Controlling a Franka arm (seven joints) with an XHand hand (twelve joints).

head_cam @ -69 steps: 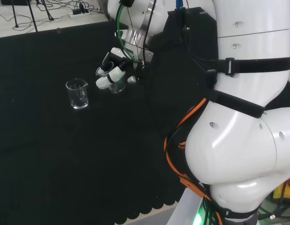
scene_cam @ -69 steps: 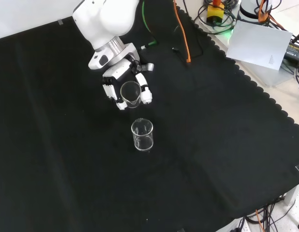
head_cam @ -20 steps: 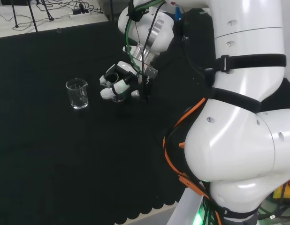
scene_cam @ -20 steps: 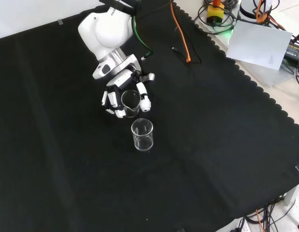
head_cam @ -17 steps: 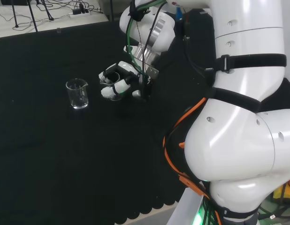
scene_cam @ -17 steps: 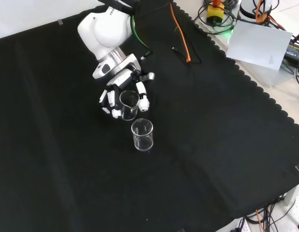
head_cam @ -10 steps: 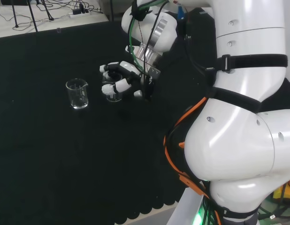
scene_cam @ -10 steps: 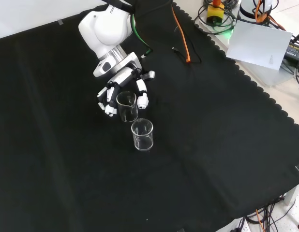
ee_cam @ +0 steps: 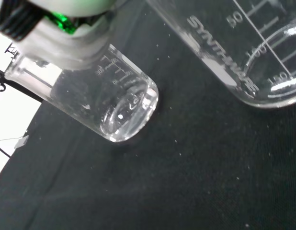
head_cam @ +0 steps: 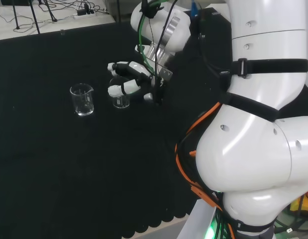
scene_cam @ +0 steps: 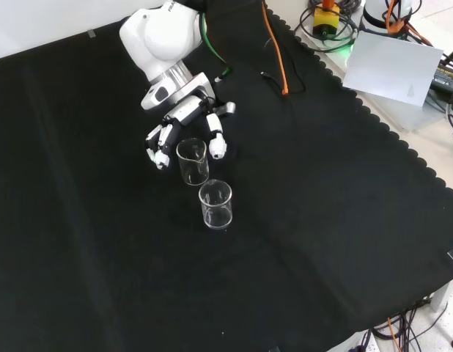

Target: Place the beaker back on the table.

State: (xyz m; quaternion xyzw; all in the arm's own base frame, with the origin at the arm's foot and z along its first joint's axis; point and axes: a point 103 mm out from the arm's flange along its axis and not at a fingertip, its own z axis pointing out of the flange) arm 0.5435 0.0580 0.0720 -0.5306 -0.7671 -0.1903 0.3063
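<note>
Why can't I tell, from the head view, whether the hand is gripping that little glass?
Observer: The fingers overlap it there. In the front view the hand has its fingers straight and spread on either side of the beaker, not curled round it.
Visitor: So is the glass in the air?
Observer: No. The front view shows it upright on the black cloth.
Visitor: Is anything in it, or in the other glass?
Observer: The wrist view shows both it and the second beaker close up: clear glass with printed scales and no liquid that I can see.
</note>
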